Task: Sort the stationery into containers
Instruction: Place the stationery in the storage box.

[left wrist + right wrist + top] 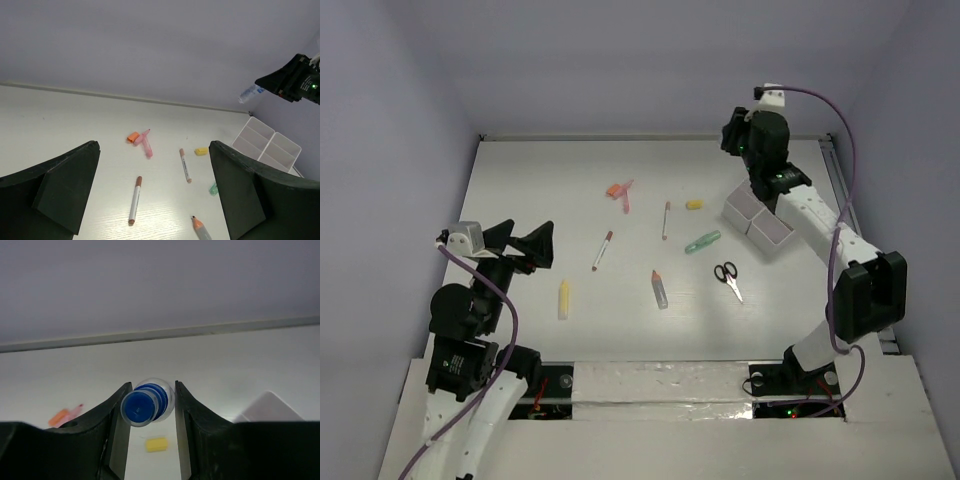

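Note:
My right gripper is shut on the blue-capped bottle and holds it in the air beyond the white organiser tray. The bottle also shows in the left wrist view. My left gripper is open and empty at the near left. On the table lie a brown-capped pen, a second pen, a yellow tube, an orange-capped grey tube, black-handled scissors, a green clip, a yellow bit, an orange bit and a pink marker.
White walls close the table at the back and both sides. The tray's compartments look empty in the left wrist view. The right arm's elbow hangs over the table's right edge.

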Robot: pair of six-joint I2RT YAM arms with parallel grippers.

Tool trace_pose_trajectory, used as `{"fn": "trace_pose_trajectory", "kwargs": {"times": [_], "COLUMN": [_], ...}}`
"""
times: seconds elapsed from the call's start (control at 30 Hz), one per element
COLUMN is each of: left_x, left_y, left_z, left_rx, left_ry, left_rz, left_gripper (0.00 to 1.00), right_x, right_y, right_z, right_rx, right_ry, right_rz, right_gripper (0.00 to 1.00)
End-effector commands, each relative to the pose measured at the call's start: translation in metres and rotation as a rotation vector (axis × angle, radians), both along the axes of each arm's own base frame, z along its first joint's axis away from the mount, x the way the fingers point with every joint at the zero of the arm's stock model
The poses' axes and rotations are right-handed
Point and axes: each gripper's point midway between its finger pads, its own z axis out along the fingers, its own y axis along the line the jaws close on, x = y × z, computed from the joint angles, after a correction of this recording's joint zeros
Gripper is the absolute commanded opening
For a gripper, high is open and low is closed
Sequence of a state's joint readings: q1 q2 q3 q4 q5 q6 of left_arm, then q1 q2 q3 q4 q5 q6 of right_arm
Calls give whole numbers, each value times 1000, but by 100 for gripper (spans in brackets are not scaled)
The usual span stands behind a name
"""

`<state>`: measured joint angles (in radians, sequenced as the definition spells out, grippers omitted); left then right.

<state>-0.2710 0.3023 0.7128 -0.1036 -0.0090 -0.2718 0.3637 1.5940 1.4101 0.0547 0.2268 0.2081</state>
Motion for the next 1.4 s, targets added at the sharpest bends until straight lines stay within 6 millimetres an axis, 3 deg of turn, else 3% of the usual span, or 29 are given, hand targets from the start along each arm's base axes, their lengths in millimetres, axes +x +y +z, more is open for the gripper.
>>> {"fn": "trace_pose_trajectory", "kwargs": {"times": [0.0,0.1,0.37,0.73,1.03,1.13,1.33,1.37], "left_x": [-4,-2,-1,1,4,3,2,3], "left_y": [-7,-12,-15,-16,-16,-16,-16,-16], "left_z": [10,6,6,4,1,1,2,2], "left_rx": [-10,-5,-6,-3,2,1,-1,-1], "left_ry": [-42,-25,-21,-12,-1,-2,-6,-5], "left_rz": [-35,-55,-65,-66,-64,-66,-66,-65], "left_gripper": [90,90,90,90,90,90,90,90], "right_x": [0,2,3,16,19,19,16,16], "right_y": [-55,-97,-143,-168,-167,-163,-163,-164], "right_z": [-3,-11,-38,-68,-90,-101,-101,-98], "right_rx": [15,1,-21,-38,-47,-31,-24,-26], "right_ry": [21,56,154,213,259,283,287,283], "right_rz": [-177,-284,-391,-426,-421,-407,-413,-413], "right_gripper": [1,1,0,0,0,8,43,55]}}
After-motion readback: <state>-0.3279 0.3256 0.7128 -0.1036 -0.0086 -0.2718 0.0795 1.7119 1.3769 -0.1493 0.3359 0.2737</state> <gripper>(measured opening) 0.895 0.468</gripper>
